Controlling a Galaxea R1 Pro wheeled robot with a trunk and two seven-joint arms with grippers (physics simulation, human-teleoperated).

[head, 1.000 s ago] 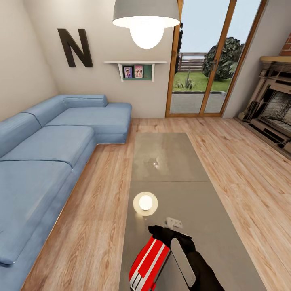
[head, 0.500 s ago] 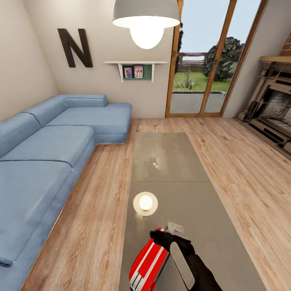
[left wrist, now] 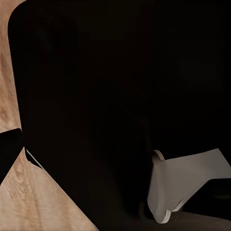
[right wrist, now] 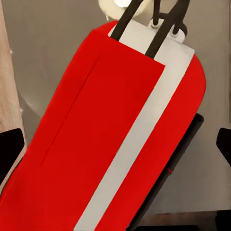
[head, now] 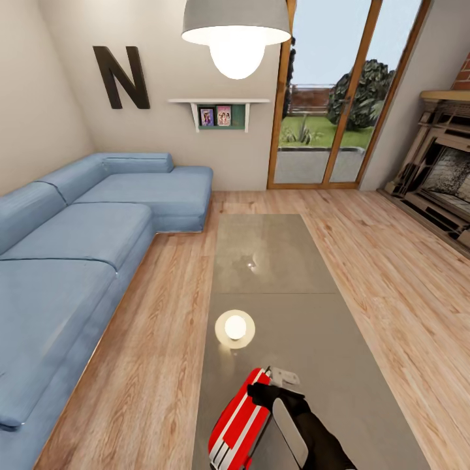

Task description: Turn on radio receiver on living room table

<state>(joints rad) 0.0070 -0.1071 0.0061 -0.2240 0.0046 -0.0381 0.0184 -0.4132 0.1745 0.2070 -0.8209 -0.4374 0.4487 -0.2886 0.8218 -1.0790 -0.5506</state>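
The red radio receiver point(head: 238, 421) lies on the near end of the long glossy grey-brown table point(head: 281, 261). My right gripper point(head: 261, 393) hovers over the radio's far end, black against the red. In the right wrist view the radio point(right wrist: 110, 134) shows its white-grey band and thin wire handle point(right wrist: 159, 29). There my right gripper point(right wrist: 115, 144) is open, with one dark fingertip point(right wrist: 10, 149) at each side edge and the radio beneath the gap. The dial is hidden. One fingertip point(left wrist: 9, 151) of my left gripper stands far out to the side over wood floor.
The blue sectional sofa point(head: 78, 248) runs along the table's left, with a strip of plank floor point(head: 163, 313) between. A brick fireplace point(head: 444, 176) stands at the right and glass doors point(head: 326, 117) at the back. The pendant lamp point(head: 235, 32) reflects on the tabletop.
My right gripper has drawn back toward me over the radio, uncovering more of its red far end. The radio and the camera have not moved.
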